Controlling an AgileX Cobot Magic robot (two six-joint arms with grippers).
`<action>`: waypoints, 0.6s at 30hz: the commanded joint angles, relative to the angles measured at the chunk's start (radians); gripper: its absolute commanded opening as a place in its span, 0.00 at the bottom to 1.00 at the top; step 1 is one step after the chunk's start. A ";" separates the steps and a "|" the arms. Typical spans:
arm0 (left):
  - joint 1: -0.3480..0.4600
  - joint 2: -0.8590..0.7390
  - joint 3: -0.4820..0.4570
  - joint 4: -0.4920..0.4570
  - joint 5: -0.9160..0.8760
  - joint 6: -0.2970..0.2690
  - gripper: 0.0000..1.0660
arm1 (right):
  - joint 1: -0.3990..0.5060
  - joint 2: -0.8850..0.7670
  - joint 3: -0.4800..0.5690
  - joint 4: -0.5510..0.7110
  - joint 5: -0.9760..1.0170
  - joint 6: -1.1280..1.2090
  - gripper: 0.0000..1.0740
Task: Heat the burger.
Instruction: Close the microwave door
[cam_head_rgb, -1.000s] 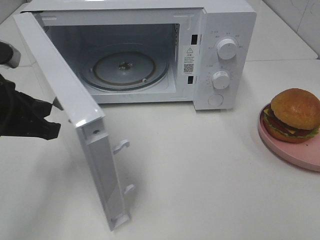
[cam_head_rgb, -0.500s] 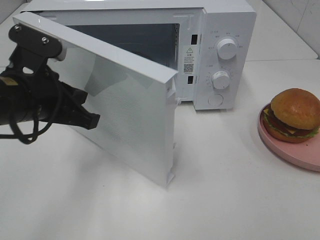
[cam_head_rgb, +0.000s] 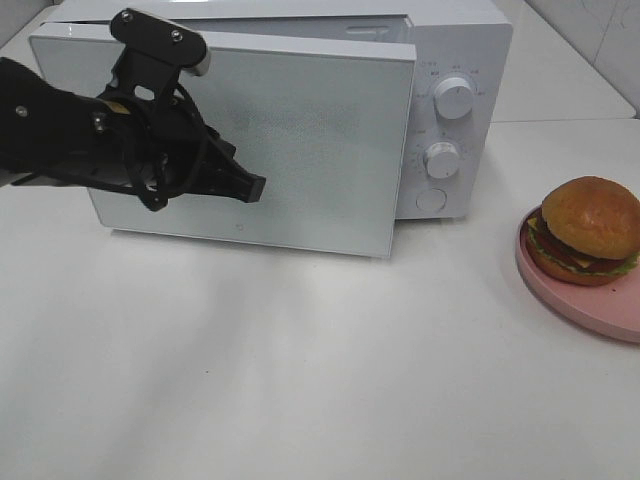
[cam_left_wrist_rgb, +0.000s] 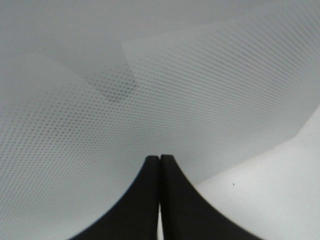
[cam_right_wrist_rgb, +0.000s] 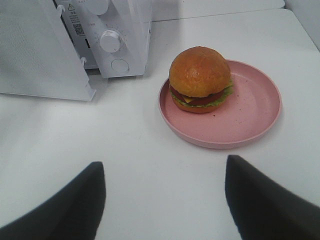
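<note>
1 burger (cam_head_rgb: 588, 232) | 1 plate (cam_head_rgb: 570, 296) | 1 microwave (cam_head_rgb: 455, 60) | left gripper (cam_left_wrist_rgb: 160, 162) pressed together | right gripper (cam_right_wrist_rgb: 165, 192) spread

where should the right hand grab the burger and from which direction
Judging by its shape, grip the burger across its middle layers, just under the domed top bun, coming down from above with a finger on each side. The bun's glossy dome would likely slip, while the flat-sided stack gives a straighter hold. It sits upright toward one edge of the pink plate, whose low rim leaves room for fingers.

high cam: front, above | left wrist: close on microwave door (cam_left_wrist_rgb: 200, 90) | right wrist: overlooks plate (cam_right_wrist_rgb: 250, 115)
</note>
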 joint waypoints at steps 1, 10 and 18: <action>-0.007 0.012 -0.041 0.005 0.014 0.000 0.00 | -0.007 -0.028 0.001 -0.008 -0.009 -0.014 0.59; -0.007 0.086 -0.162 0.029 0.017 0.000 0.00 | -0.007 -0.028 0.001 -0.008 -0.010 -0.014 0.59; -0.007 0.175 -0.305 0.085 0.102 0.000 0.00 | -0.007 -0.028 0.001 -0.008 -0.010 -0.014 0.59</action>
